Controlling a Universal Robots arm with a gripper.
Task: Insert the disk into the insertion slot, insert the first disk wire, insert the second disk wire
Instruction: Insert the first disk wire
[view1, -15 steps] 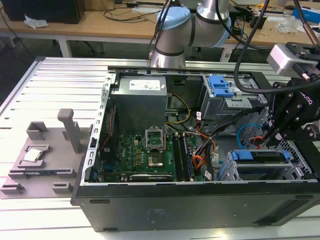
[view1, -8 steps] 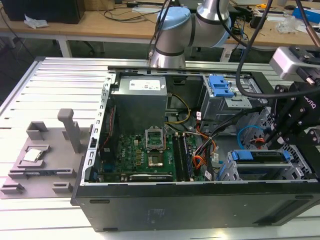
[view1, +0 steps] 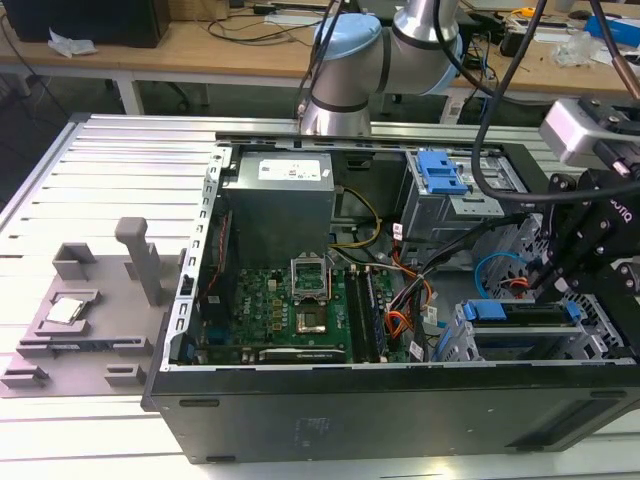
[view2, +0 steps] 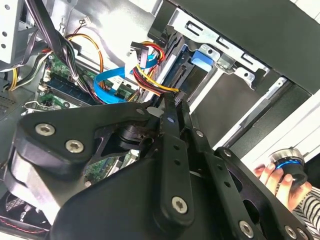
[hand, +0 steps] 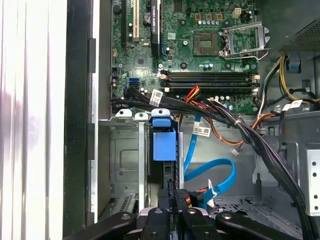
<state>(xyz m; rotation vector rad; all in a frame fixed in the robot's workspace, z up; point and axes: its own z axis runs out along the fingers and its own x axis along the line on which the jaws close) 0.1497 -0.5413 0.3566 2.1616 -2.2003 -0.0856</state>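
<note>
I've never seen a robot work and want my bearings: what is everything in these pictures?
computer case: one, black, on the slatted table
motherboard: one, green, inside the case
power supply: one, grey, beside the motherboard
disk: one, blue-framed, in the silver perforated insertion slot, exterior view's right
bay latch: one, blue, on the grey bay near the slot
data cable: one, blue, looped beside the disk
wires: several, red, yellow, black, near the disk
fixture: one, grey, exterior view's left, holding a chip
person's hand: one, on a round knob
robot arm: one, silver and pale blue, above the case
hand: one, black, at the disk's end
</note>
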